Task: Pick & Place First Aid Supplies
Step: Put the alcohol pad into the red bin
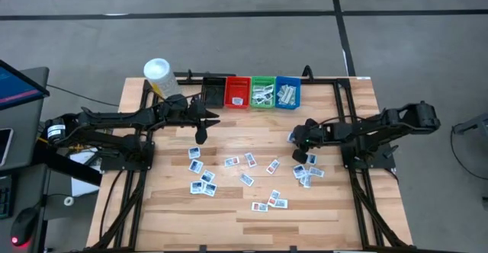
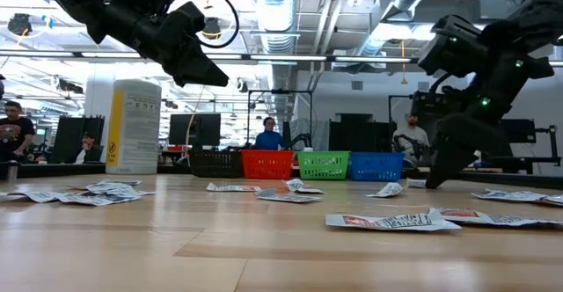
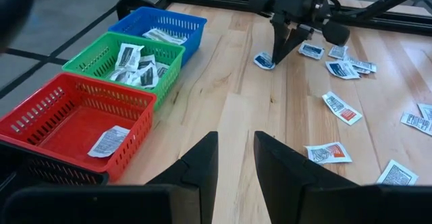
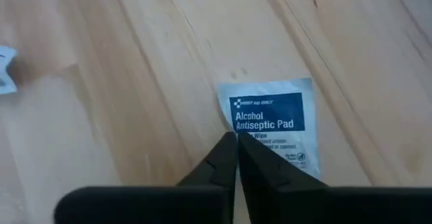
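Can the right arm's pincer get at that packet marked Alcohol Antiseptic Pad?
Probably yes: the right pincer is already down on the packet, tips shut at its edge, with other packets nearby.

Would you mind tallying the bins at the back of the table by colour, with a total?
Black bin: 1
Red bin: 1
Green bin: 1
Blue bin: 1
Total: 4 bins
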`<state>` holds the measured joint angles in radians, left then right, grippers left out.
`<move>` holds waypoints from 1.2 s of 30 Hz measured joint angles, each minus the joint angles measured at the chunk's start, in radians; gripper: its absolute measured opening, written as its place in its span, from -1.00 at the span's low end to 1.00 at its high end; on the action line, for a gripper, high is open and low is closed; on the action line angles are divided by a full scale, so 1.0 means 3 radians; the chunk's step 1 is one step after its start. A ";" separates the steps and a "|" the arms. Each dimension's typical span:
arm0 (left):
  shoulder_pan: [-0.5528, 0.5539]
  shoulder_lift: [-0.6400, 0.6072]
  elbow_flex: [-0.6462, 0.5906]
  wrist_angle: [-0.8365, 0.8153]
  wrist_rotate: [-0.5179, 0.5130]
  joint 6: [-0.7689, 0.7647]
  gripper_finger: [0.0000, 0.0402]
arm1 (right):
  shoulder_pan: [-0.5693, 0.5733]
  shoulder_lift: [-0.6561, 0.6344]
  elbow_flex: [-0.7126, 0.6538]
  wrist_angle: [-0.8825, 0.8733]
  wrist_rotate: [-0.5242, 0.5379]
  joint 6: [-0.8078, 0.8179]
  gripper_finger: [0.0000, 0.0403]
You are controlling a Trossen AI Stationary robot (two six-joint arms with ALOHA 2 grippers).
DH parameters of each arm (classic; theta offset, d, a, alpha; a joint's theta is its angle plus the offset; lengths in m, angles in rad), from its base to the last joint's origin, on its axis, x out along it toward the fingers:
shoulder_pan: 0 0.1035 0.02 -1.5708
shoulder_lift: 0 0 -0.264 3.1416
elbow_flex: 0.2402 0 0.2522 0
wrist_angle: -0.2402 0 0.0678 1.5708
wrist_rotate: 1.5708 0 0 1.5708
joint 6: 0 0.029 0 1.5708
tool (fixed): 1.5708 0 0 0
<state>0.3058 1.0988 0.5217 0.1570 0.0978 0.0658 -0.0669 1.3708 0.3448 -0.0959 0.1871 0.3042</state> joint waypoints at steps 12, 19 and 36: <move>-0.0007 0.0004 0.0000 0.0171 0.0000 0.0020 -0.52 | -0.0017 -0.0431 0.0515 0.0362 -0.0502 -0.0237 -1.00; -0.0037 0.0063 0.0001 0.0984 0.0026 0.0025 -0.52 | -0.0122 -0.0437 0.1103 0.0693 -0.0979 -0.0628 -1.00; -0.0042 0.0170 0.0001 0.1932 0.0693 -0.0089 -0.54 | -0.0553 0.0270 0.2068 0.1721 -0.2820 -0.0664 -1.00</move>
<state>0.2930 1.1500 0.5220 0.7365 0.3059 0.0390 -0.2328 1.4518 0.9652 0.4204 -0.6591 0.1052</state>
